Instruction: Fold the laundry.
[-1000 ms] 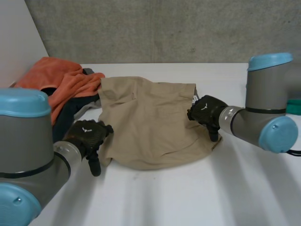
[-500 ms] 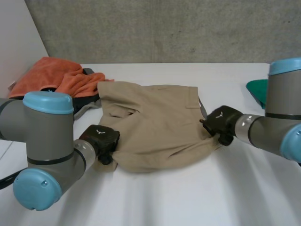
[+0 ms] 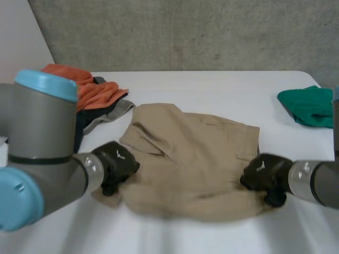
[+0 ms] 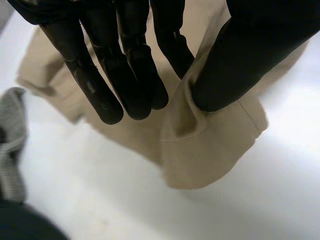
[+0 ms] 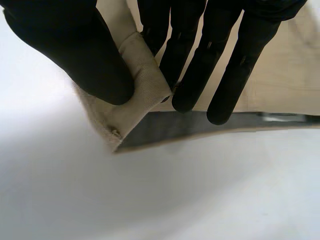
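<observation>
Tan shorts (image 3: 193,159) lie spread across the middle of the white table (image 3: 212,87). At their near left corner my left hand (image 3: 115,165) pinches the cloth; in the left wrist view the tan fold (image 4: 200,125) sits between the thumb (image 4: 240,60) and the fingers (image 4: 125,75). My right hand (image 3: 263,175) holds the near right corner. In the right wrist view the thumb (image 5: 75,50) presses a tan hem corner (image 5: 135,95) against the fingers (image 5: 200,60), and the dark inner side of the shorts (image 5: 200,125) shows below it.
An orange towel (image 3: 90,87) lies on dark and grey clothes (image 3: 100,114) at the back left. A green cloth (image 3: 310,105) lies at the right edge. A grey garment (image 4: 12,145) lies beside my left hand. The table's near part is bare.
Both hands have closed on the shorts' near corners and drawn them toward the table's near edge. The shorts slid away from the orange pile and lie wider but more creased.
</observation>
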Action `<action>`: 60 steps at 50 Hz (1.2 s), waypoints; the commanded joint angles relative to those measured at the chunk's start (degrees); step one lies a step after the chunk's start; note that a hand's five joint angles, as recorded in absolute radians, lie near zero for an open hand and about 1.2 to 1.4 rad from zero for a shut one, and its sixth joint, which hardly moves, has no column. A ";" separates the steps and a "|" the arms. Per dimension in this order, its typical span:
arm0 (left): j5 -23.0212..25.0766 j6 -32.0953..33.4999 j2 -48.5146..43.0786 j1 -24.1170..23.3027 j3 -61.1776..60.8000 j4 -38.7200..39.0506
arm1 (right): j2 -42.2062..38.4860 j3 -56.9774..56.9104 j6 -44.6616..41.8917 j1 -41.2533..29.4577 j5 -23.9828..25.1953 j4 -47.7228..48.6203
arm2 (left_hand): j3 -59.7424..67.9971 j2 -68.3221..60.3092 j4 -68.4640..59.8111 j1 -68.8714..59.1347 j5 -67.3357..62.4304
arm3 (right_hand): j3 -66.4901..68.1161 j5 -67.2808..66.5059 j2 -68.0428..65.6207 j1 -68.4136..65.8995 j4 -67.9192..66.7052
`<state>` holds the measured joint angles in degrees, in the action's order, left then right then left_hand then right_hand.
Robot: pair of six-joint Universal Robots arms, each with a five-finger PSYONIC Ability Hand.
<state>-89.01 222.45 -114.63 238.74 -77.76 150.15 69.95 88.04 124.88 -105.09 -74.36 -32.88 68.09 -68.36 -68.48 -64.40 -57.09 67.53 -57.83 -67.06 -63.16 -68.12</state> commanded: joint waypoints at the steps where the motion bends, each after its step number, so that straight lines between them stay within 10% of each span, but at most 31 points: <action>1: -0.82 0.27 -8.50 0.68 13.84 4.00 | -6.40 -10.68 11.78 -0.02 -1.48 6.06 | 11.91 -11.64 -11.52 -15.60 -12.91 | 12.47 -12.17 -12.94 -16.84 -11.88; 26: 2.53 0.53 -43.30 1.03 68.51 13.85 | -29.25 -36.62 25.42 -4.15 -16.95 38.05 | 11.91 -11.64 -11.52 -15.60 -12.91 | 12.47 -12.17 -12.94 -16.84 -11.88; 37: -1.93 -4.10 -36.05 2.34 79.51 29.82 | -25.67 -42.86 27.77 -3.54 -25.37 62.10 | 11.91 -11.64 -11.52 -15.60 -12.91 | 12.47 -12.17 -12.94 -16.84 -11.88; 44: -2.31 -15.10 -20.92 2.26 78.03 38.63 | -13.62 -42.08 36.75 -2.75 -28.38 75.85 | 11.91 -11.64 -11.52 -15.60 -12.91 | 12.47 -12.17 -12.94 -16.84 -11.88; 60: 3.50 -22.14 -15.36 4.72 46.25 38.64 | -15.36 -36.29 37.11 -4.77 -18.62 60.66 | 11.91 -11.64 -11.52 -15.60 -12.91 | 12.47 -12.17 -12.94 -16.84 -11.88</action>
<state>-85.47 199.98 -129.40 242.48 -18.54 188.84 57.43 48.79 162.40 -109.58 -93.52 32.93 68.30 -68.52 -68.74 -64.97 -57.96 67.83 -58.72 -67.06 -63.49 -68.45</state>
